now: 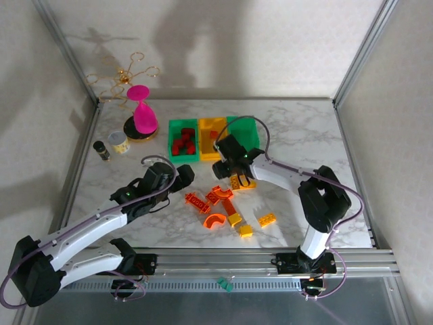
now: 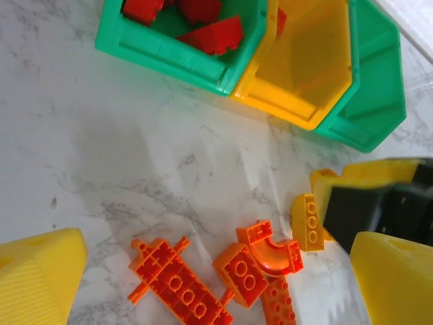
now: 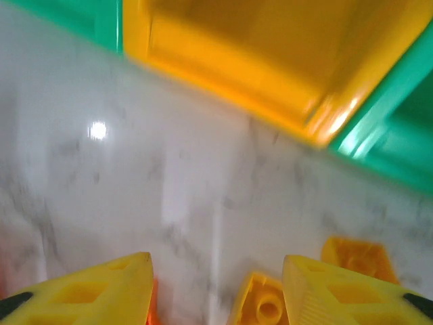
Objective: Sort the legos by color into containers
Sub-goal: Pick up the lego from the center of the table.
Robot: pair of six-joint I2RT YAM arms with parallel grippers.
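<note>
Three containers stand in a row at the back: a green bin (image 1: 174, 125) holding red legos (image 1: 183, 141), a yellow-orange bin (image 1: 207, 124) and a second green bin (image 1: 252, 133). Orange legos (image 2: 179, 284) and yellow legos (image 1: 267, 219) lie loose on the marble in front of them. My left gripper (image 2: 216, 284) is open, hovering over the orange pieces. My right gripper (image 3: 216, 291) is open just before the yellow-orange bin (image 3: 270, 47). A yellow brick (image 3: 260, 305) lies on the table by its right finger (image 3: 345, 291), with a wide gap to the left finger.
At the back left stand a pink hourglass-shaped object (image 1: 143, 115), a gold wire stand (image 1: 122, 78) and two small jars (image 1: 119, 141). Metal frame posts and white walls enclose the table (image 1: 304, 135). My right gripper (image 2: 379, 203) shows at the right of the left wrist view.
</note>
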